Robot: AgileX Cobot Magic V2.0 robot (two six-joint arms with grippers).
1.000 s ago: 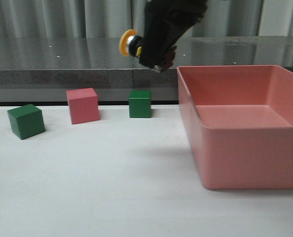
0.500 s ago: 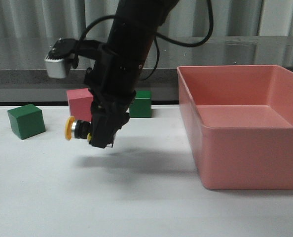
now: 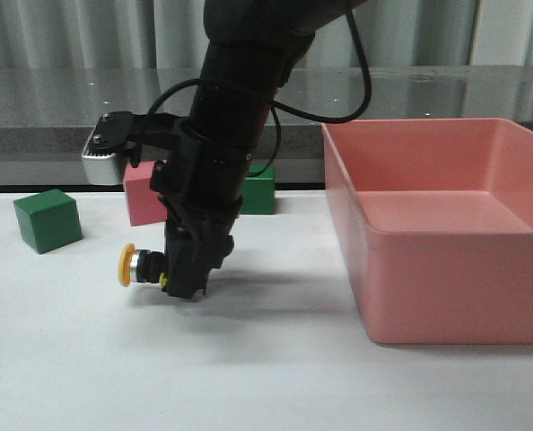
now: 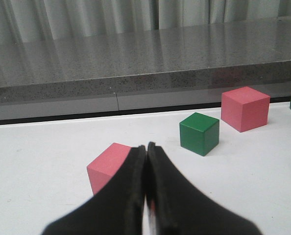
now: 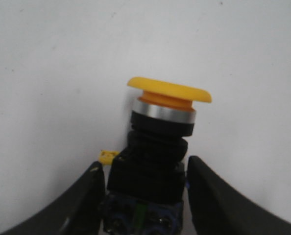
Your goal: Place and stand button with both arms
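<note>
Item 1, push button (image 3: 139, 267): we see it held sideways just above the white table (image 3: 249, 359), yellow cap pointing toward the left side, silver collar behind the cap, black body gripped. In the right wrist view the button (image 5: 160, 132) shows its cap, collar and black body, w/ the base block between the fingers.

Item 2, right arm's jaws (image 3: 187, 285): closed onto the button's body, arm reaching down from above at table centre-left. Silver-white box module (image 3: 105, 151) sits on the arm's side.

Item 3, left arm's jaws (image 4: 146, 161): pressed together, nothing between them.

Item 4, cubes: green cube (image 3: 48, 220) at far left, pink cube (image 3: 143, 193) partly behind the arm, second green cube (image 3: 259, 190) beside it.

Item 5, pink bin (image 3: 446, 269): on the table's right, well apart from the button.
</note>
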